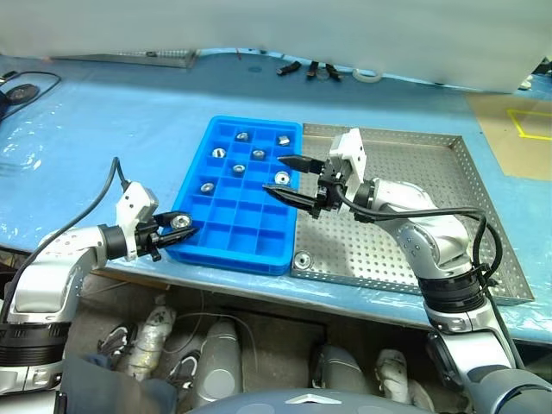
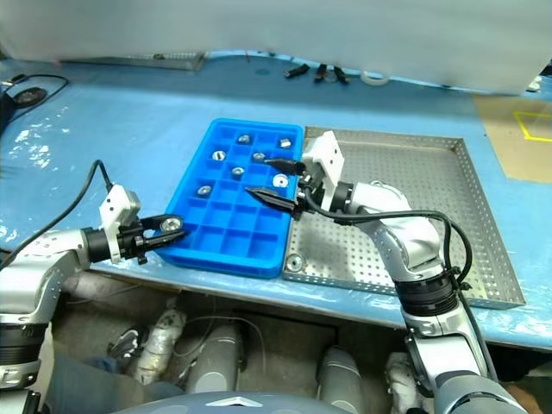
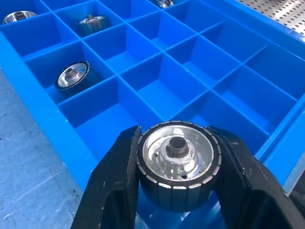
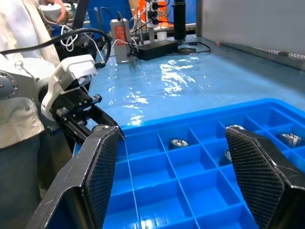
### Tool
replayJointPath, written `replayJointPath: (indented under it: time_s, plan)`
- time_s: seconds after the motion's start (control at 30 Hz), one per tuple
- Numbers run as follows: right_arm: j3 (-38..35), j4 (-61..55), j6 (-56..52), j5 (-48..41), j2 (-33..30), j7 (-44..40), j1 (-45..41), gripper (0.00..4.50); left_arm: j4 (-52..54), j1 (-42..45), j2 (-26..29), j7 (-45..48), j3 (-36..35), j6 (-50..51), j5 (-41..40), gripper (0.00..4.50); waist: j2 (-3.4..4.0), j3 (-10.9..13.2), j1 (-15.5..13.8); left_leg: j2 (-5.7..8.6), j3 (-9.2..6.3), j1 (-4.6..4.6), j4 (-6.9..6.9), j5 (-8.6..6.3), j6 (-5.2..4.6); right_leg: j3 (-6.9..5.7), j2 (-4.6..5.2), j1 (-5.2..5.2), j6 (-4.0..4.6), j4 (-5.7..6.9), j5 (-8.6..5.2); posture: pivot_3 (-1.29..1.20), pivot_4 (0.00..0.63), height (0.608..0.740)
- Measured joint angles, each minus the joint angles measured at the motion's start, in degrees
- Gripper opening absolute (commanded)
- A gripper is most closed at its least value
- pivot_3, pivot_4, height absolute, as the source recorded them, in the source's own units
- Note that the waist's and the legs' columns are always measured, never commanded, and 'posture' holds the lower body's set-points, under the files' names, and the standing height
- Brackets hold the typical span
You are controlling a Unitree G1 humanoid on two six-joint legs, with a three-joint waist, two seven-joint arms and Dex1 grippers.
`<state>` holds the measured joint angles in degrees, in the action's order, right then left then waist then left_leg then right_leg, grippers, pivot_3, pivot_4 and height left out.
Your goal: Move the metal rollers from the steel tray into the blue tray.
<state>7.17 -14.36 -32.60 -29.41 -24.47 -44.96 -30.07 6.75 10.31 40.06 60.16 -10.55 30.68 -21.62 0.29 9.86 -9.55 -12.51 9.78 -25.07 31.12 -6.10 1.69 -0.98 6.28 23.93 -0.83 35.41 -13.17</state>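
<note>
The blue tray lies left of the steel tray, touching it, and several metal rollers sit in its far compartments. One roller rests in the steel tray's near left corner. My left gripper hovers at the blue tray's near left corner. It is opening around a roller, whose ribbed rim is between both fingers. My right gripper hangs open and empty over the blue tray's right rim, and its fingers stand wide apart.
Black tools and a white tape ring lie at the table's far edge. A brown board with yellow lines is at the right. A black cable trails from my left wrist. A person stands beyond the left arm.
</note>
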Motion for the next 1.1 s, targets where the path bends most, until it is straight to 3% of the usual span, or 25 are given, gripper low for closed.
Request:
replayJointPath:
  time_s: [0.17,0.33,0.5,0.63,0.87,1.1]
  plan:
    - [-0.14,-0.15,0.38,0.6,-0.22,0.41,1.27,3.74,-3.17,3.17,0.95,0.96,2.03,-1.35,0.01,4.28,0.0,-0.01,0.66,-0.12,0.01,0.02,0.0,0.03,0.04,0.0,-0.1,0.08,0.13,0.13,-0.07,0.16,0.15,0.74]
    - [-0.71,-1.47,0.37,1.02,-0.85,1.79,2.83,3.74,-8.45,10.84,1.19,1.09,4.11,-2.0,0.39,4.28,0.0,-0.01,0.87,-0.17,0.02,0.01,0.07,0.09,0.13,0.01,-0.12,0.13,0.17,0.28,-0.08,0.11,0.15,0.74]
    - [-2.43,-4.39,0.21,1.02,-1.53,4.09,4.73,3.74,-15.61,24.82,-1.88,2.31,7.15,-5.02,0.81,4.28,-0.01,-0.02,0.73,-0.15,0.06,-0.04,0.19,0.25,0.26,0.08,-0.06,0.03,0.18,0.31,-0.06,-0.02,0.15,0.74]
    - [-4.82,-7.34,0.05,1.26,-2.09,7.29,6.88,3.74,-28.57,37.02,-9.8,4.54,12.82,-11.01,3.99,4.28,-0.03,-0.05,1.25,-0.08,0.12,-0.02,0.27,0.28,0.21,0.38,-0.06,0.0,0.16,0.33,-0.04,-0.14,0.15,0.74]
    - [-13.18,-18.32,-3.03,1.42,-4.66,15.52,17.02,3.74,-61.08,53.68,-25.71,9.73,19.74,-27.56,12.26,4.28,-0.07,-0.06,3.57,0.07,0.17,-0.12,0.34,0.17,-0.2,0.5,-0.06,0.02,-0.15,0.23,0.14,-0.38,0.15,0.74]
    - [-21.84,-33.73,-8.6,1.08,-3.33,25.63,30.9,3.74,-76.36,62.91,-39.01,11.82,19.6,-35.24,15.51,4.28,-0.08,-0.06,7.48,0.11,0.32,-0.08,0.34,-0.13,-0.69,0.69,-0.04,0.0,-0.13,-0.05,0.12,-0.66,0.15,0.74]
